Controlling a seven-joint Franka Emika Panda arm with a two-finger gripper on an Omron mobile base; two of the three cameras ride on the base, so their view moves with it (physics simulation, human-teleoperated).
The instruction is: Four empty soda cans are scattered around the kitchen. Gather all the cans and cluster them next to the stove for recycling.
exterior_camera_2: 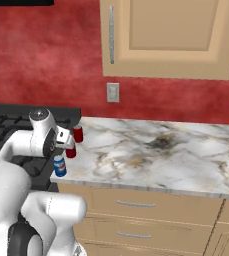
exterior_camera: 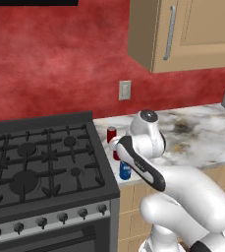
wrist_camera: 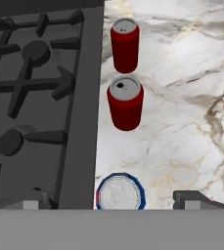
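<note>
The pincer (wrist_camera: 111,201) hung above the counter's near edge with its jaws spread wide and nothing between them. Its two dark fingertips (wrist_camera: 194,199) stood well apart, one over the stove's side and the other over the marble. Directly beneath the gap sat the blue can (wrist_camera: 120,192), upright, its silver top facing the hand; the fingers did not touch it.

Beyond that can, in a line running back toward the wall, stood two red cans, both upright and close to the stove's edge: the nearer red can (wrist_camera: 125,102) in the middle, and the farther red can (wrist_camera: 125,44) behind it, with small gaps of bare marble between them. From the left base view the farther red can (exterior_camera: 111,134) showed beside the range, while the white arm covered much of the middle one and the blue can (exterior_camera: 125,170) peeked out below the wrist.

The stove (exterior_camera: 40,162), black with dark grates and grey front knobs, lay immediately to the left of the three cans. The marble counter (exterior_camera_2: 176,150) stretched away to the right, under tan wall cabinets (exterior_camera_2: 171,35), with a pale outlet plate (exterior_camera_2: 113,92) on the red wall.
</note>
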